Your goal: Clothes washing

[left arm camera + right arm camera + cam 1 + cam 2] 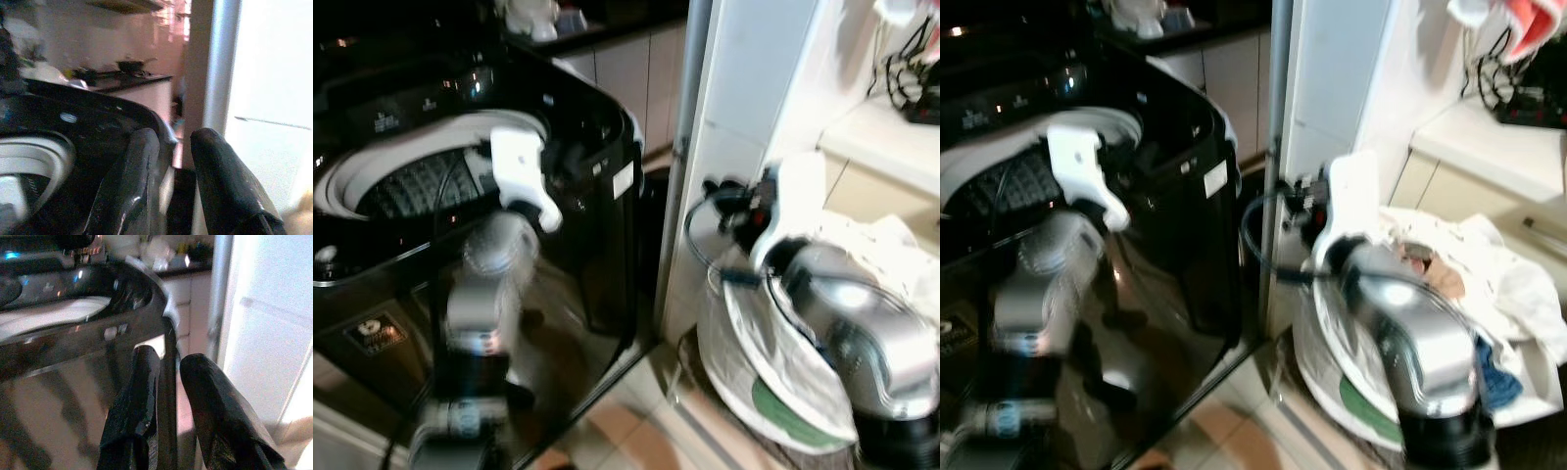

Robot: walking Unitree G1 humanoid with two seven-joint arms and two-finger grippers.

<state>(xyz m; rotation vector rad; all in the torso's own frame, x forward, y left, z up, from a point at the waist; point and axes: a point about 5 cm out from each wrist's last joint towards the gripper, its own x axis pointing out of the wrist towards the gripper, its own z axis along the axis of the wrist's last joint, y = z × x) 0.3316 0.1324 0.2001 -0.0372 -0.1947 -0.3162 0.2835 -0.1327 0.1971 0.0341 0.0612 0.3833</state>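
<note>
A black top-loading washing machine [558,225] stands on the robot's left with its lid up, the white-rimmed drum [421,176] exposed. Just right of it rises a white wall panel with a grey post [690,147]. At the foot of that panel sits a white laundry bag [1489,284] heaped with pale clothes. The left gripper [171,186] hovers at the machine's top edge, its fingers slightly apart and holding nothing. The right gripper [168,416] hangs beside the machine's front corner, fingers likewise parted and empty.
</note>
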